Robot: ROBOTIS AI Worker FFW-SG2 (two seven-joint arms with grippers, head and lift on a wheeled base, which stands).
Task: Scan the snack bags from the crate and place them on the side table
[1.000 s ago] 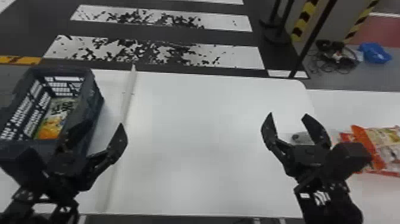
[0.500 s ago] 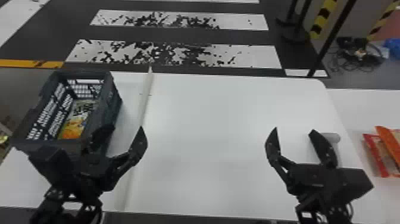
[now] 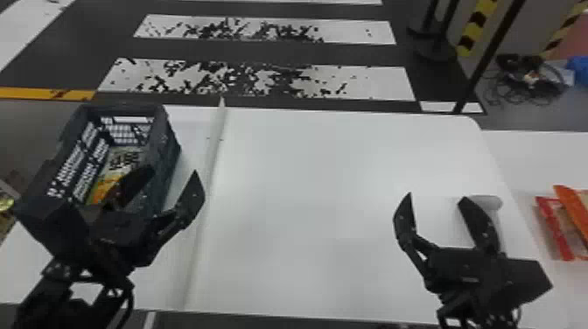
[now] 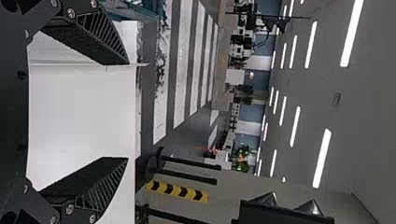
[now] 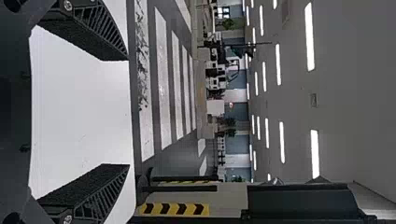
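Note:
My left gripper is open and holds nothing, above the near right part of the dark crate. In the left wrist view the left gripper has its two fingers wide apart. Inside the crate lies a yellow-orange snack bag, partly covered by that gripper. Over the right part of the white table, my right gripper stands open and empty; the right wrist view shows the right gripper spread too. A grey-white rounded scanner-like object is partly behind its right finger. Red and orange snack bags lie on the side table at the right.
The white table spreads between both arms, with a pale raised strip along its left part, beside the crate. Black posts stand on the floor past the far right corner, near a heap of cables.
The head view has turned toward the left, so crate, table and side-table bags sit farther right. Both grippers stay open, and the snack bag remains in the crate.

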